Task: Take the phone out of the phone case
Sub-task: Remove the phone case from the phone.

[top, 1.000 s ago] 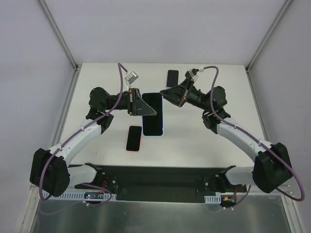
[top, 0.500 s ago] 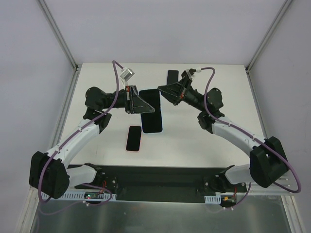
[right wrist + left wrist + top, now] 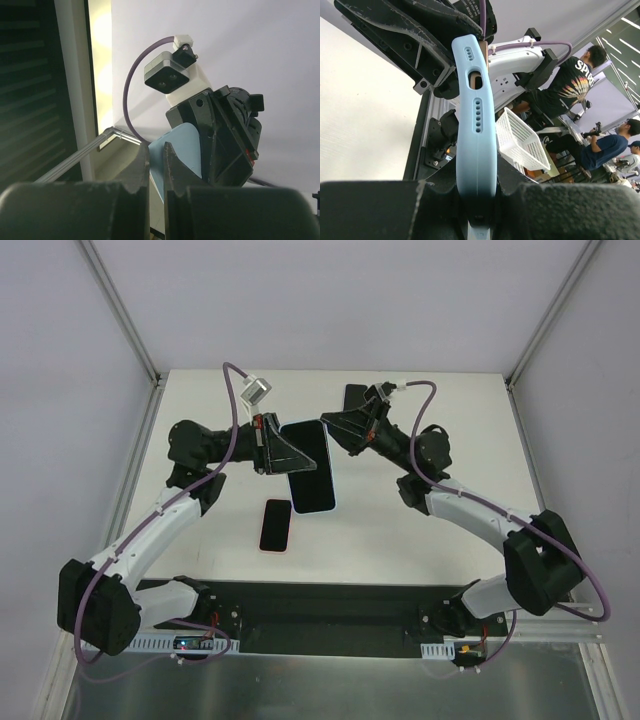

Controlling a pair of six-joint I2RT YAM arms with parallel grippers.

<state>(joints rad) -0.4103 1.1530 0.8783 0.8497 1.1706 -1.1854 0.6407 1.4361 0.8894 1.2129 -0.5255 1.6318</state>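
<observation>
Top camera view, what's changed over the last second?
The cased phone has turned, its far end swinging left, and moved slightly toward the far edge of the table. The left gripper, clamped on its left edge, and the shut right gripper at its far right corner moved with it. Nothing was let go. The pink-edged phone and the black phone stayed put.

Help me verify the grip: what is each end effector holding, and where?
Left end effector clamps the light-blue cased phone by one edge; right end effector shut, hold unclear.
</observation>
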